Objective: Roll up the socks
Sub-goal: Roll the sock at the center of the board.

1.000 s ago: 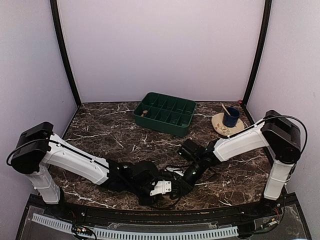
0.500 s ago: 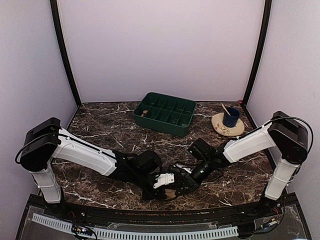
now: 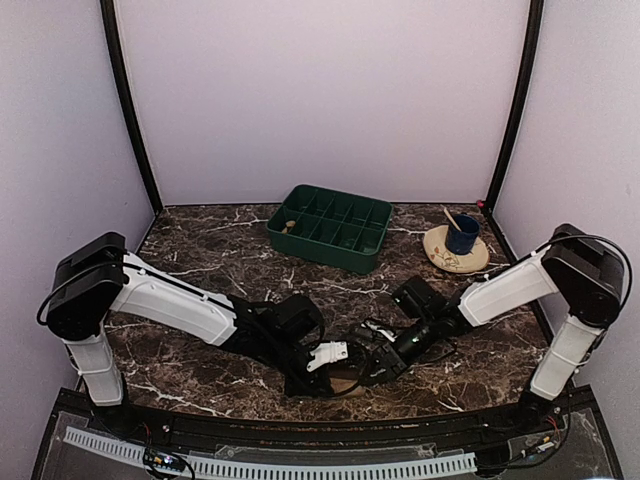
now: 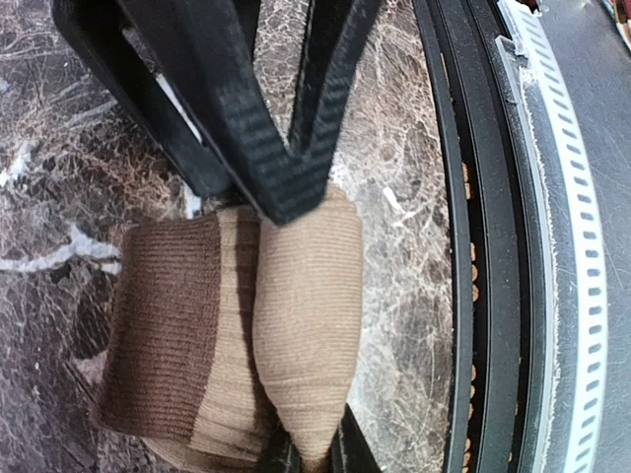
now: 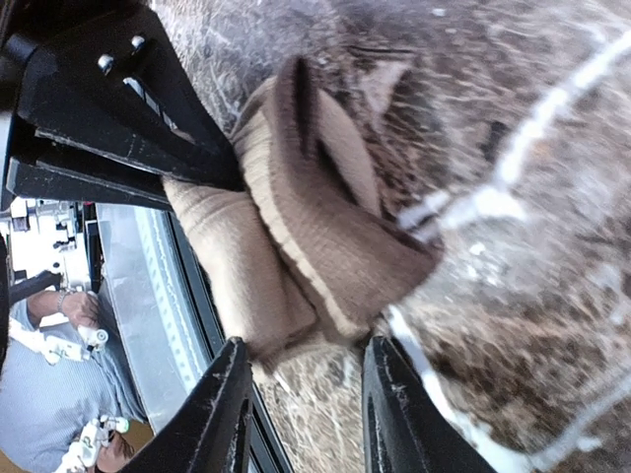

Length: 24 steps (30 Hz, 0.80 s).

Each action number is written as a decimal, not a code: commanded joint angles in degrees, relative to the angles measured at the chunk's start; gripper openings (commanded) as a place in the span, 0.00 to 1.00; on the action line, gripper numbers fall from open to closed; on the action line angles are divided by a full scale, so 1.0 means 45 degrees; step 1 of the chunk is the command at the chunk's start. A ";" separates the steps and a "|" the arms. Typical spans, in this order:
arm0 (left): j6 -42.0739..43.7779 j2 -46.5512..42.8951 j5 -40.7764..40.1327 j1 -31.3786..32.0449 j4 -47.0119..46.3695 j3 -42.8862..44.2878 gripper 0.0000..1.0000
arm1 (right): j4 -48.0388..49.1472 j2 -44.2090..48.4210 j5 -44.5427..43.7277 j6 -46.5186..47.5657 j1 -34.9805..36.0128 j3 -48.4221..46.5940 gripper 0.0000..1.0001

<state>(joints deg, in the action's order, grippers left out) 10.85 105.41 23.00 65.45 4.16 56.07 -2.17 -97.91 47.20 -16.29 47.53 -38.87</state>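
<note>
Near edge of the counter point(image 3: 200, 250), centre: the socks point(image 4: 237, 325) lie as one bundle just inside the front rail point(image 4: 473, 246). A plain tan roll is tucked against a ribbed piece with a dark brown cuff. No diamond pattern shows clearly in either wrist view.

Left end effector point(image 4: 291, 197): closed down narrow, its tips pinching the top edge of the bundle where the tan roll meets the ribbed part.

Right end effector point(image 5: 308, 345): fingers point(image 5: 392, 414) apart, standing to either side of the bundle's opposite end. It holds nothing; whether the fingers brush the fabric cannot be told.

Handling, as judged: light, soft knit that compresses readily and springs back, so a loose roll is likely to unwind once let go. It is neither fragile nor slippery, and the ribbing gives good purchase. A pinch on a single layer would likely drag that layer off rather than move the bundle. The best hold is across the full thickness of the roll at its middle. The brown cuff is the alternative, if it is to be turned over the roll to lock it.

Farther back: a green tray point(image 3: 322, 250) sits mid-counter, well apart from the work. Beyond it to the right, a plate point(image 3: 440, 258) carries a blue cup point(image 3: 463, 236).
</note>
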 commanded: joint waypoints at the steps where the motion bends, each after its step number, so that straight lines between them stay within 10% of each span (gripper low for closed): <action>1: -0.0165 0.0832 0.0032 -0.0161 0.1942 -0.0183 0.00 | 0.0539 0.0495 -0.0508 -0.0477 -0.0381 0.0478 0.36; 24: -0.0246 0.3173 0.4216 -0.2168 0.4427 0.1510 0.00 | -0.0102 0.5498 -0.8464 -0.0718 0.1690 0.1852 0.37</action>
<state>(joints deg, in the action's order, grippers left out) 9.80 114.93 45.06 57.01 14.31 64.64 -0.71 -75.24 18.52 -21.08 50.61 -30.09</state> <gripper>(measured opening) 0.090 0.369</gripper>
